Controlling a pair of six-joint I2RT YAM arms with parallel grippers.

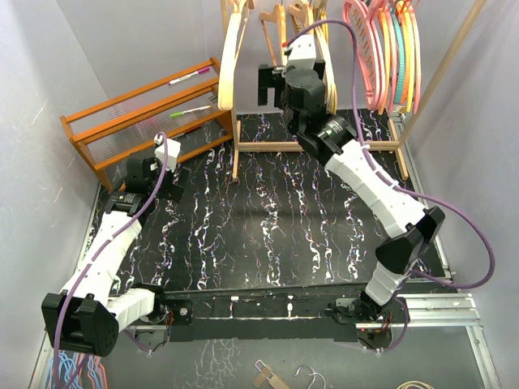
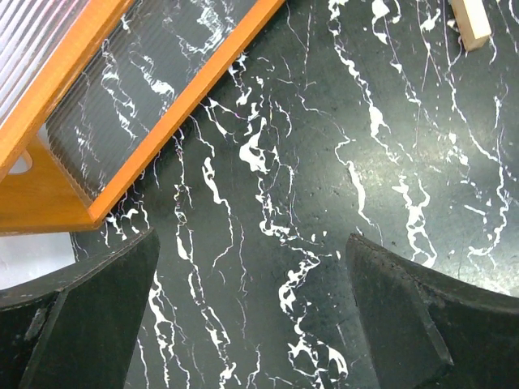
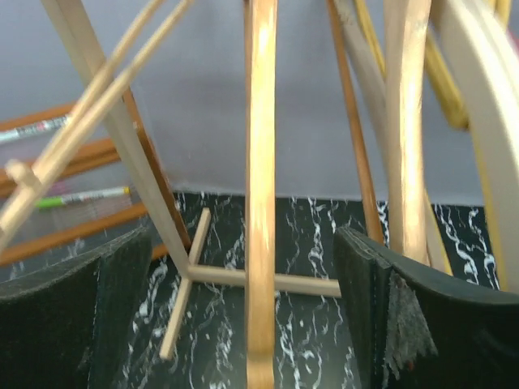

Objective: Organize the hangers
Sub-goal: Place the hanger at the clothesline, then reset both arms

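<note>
Tan wooden hangers [image 1: 277,32] hang on the pale frame's rail at the back, with a pale wide one [image 1: 231,57] to their left. Pink, orange and teal plastic hangers [image 1: 389,49] hang at the right. My right gripper [image 1: 272,77] is raised among the wooden hangers. In the right wrist view it [image 3: 243,243] is open, with one tan hanger bar [image 3: 261,186] standing between the jaws, apart from both pads. My left gripper [image 1: 154,173] is open and empty, low over the black marbled table [image 2: 324,162] by the orange rack.
The orange-brown slatted rack [image 1: 138,121] stands at the back left, holding markers [image 1: 190,77]; its edge shows in the left wrist view [image 2: 170,113]. The pale frame's foot [image 1: 324,146] crosses the table's back. More hangers lie below the near edge [image 1: 268,374].
</note>
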